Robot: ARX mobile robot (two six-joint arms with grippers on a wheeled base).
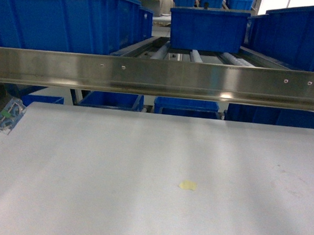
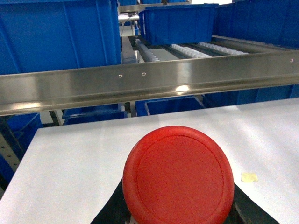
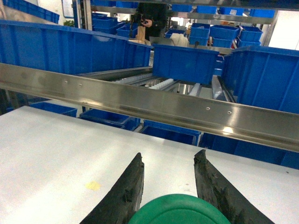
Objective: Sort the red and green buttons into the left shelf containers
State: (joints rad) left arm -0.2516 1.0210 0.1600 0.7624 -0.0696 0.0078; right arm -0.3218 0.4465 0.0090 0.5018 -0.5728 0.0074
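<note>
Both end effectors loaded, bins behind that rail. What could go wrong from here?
1. The steel rail runs across the front of the left bin; lifting too low may clip it.
2. The red button fills the left wrist view, hiding the fingers, so slip would be hard to spot.
3. Only the green button's cap edge shows; grip depth unclear.

Counted one round red mushroom-cap button (image 2: 178, 176), one green-capped button (image 3: 180, 215), and one small yellowish scrap on the white table (image 1: 188, 185). Blue plastic bins (image 1: 209, 28) were maybe ten-plus; the background was too cluttered.
</note>
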